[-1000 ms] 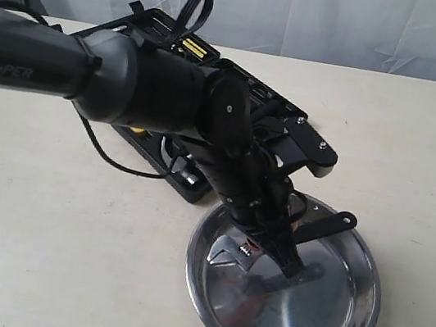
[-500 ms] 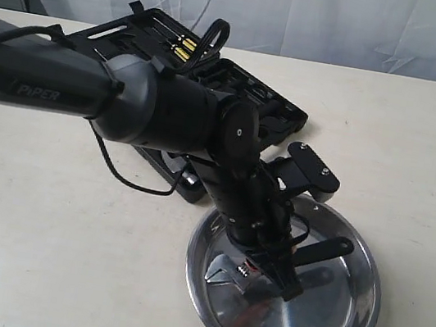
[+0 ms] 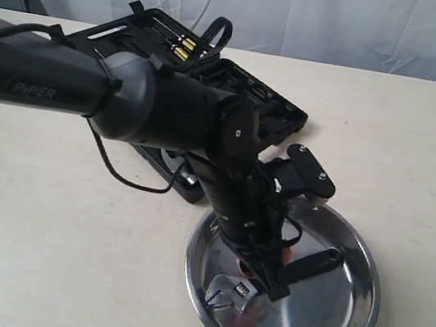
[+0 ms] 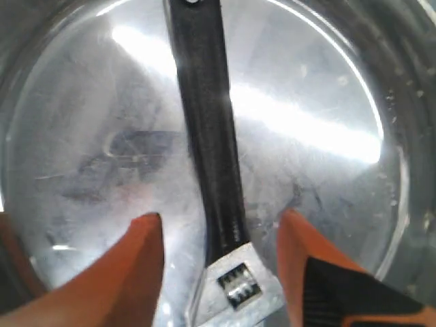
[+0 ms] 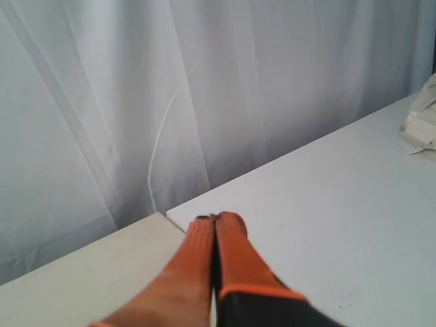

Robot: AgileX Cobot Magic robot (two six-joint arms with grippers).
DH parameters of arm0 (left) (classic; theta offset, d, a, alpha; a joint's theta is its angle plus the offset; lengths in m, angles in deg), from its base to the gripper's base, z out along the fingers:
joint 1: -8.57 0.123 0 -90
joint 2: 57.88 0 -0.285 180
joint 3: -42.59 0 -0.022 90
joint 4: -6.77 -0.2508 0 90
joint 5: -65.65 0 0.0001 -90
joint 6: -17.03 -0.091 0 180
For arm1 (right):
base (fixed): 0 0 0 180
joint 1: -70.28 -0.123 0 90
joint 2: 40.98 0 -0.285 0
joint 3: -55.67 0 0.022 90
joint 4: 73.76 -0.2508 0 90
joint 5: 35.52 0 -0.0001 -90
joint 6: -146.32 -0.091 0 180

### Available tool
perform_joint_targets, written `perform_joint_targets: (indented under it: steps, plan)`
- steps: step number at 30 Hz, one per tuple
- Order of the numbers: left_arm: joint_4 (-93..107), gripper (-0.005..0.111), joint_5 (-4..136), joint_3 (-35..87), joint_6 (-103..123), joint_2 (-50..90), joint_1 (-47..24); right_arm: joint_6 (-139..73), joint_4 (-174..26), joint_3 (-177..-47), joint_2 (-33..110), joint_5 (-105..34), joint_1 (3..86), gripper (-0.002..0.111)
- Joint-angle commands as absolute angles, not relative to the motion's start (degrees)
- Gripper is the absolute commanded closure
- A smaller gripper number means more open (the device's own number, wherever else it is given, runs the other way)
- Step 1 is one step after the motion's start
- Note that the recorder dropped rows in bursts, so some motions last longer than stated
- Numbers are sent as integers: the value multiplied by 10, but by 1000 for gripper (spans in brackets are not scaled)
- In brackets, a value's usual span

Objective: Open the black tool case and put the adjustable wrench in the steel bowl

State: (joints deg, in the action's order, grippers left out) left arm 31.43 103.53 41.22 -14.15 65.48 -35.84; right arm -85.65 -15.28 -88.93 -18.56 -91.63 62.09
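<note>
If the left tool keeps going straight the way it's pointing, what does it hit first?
Likely the floor of the steel bowl. The left tool is open, its fingers straddling the adjustable wrench lying there, so the handle would pass between them. Depth is unclear.

The steel bowl [image 3: 327,326] is polished metal, mirror-bright, with faint scuffs and smears across its floor. The adjustable wrench [image 4: 208,136] has a bare silvery metal head and a smooth, slightly shiny black handle with a rubbery look. My left fingers [image 4: 133,272] and my right fingers [image 5: 204,266] are matt orange and look like soft rubber; the black tool case [image 3: 279,115] is dull moulded plastic, the counter [image 3: 62,255] a smooth matt cream surface, and the backdrop [image 3: 348,22] creased white cloth.
</note>
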Motion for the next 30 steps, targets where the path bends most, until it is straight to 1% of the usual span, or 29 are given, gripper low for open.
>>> perform_joint_targets:
  steps: [1,2,5,9,15,21,27,30]
  plan:
    - [240,95,1031,415,-80,608,-348,-747,-282,-891,-187,-860,623,109]
    - [228,107,1030,415,-68,593,-342,-706,-333,-891,-185,-846,623,109]
    - [204,107,1029,415,-39,542,-325,-588,-484,-891,-162,-829,623,109]
    - [173,107,1006,415,-4,463,-300,-466,-616,-891,-101,-839,623,109]
    - [31,107,979,396,128,332,-267,-374,-693,-891,8,-822,623,109]
    - [-113,107,958,286,275,189,-246,-318,-738,-891,72,-760,623,109]
    - [-194,107,936,127,418,18,-246,-318,-732,-891,74,-779,623,109]
    - [-216,107,935,52,455,-78,-246,-309,-734,-883,65,-779,623,109]
